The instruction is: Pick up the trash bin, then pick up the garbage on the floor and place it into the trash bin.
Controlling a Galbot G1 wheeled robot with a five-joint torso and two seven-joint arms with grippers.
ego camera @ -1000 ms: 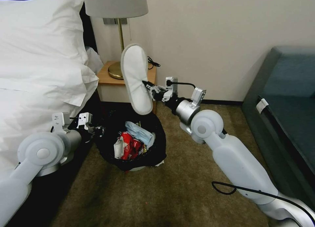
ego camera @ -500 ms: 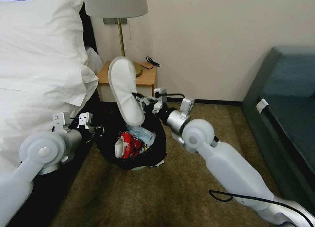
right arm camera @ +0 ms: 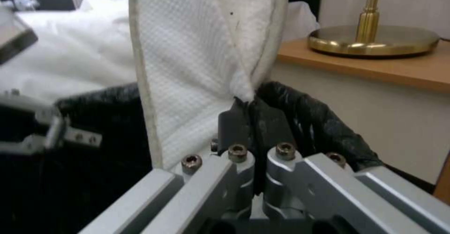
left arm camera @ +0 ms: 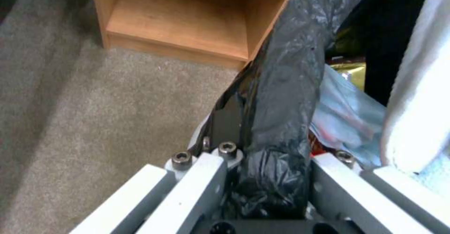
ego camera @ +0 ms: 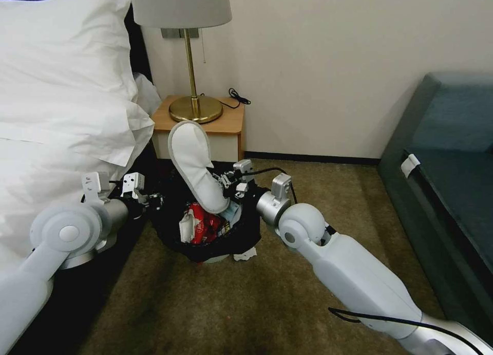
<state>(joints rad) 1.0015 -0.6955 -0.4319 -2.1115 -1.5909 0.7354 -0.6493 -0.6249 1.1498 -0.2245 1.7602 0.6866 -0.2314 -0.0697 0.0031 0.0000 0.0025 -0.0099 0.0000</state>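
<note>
Trash bin [ego camera: 241,237]: round, lined with a crinkly glossy black bag, pale base just showing beneath; stands on the carpet beside the bed [ego camera: 56,118], in front of the nightstand [ego camera: 226,126]; already holds red wrappers and a pale blue-white scrap; a bit of white litter lies by its foot.

Left gripper [ego camera: 154,202]: at the bin's rim on the bed side; fingers clamped on a bunched fold of the black liner, seen close in the left wrist view [left arm camera: 276,177]; judged to be steadying the bin, so the grip should hold firm and level while the load goes in.

White slipper [ego camera: 197,165]: flat, waffle-textured, edged in cream; stands near upright, lower end down inside the bin's mouth, upper end well above the rim.

Right gripper [ego camera: 224,183]: over the bin's far side; fingers pinched shut on the slipper's edge [right arm camera: 241,86]; judged advice: lower the slipper further and tip it flat before letting go, since it is long and may catch the rim or topple out.
</note>
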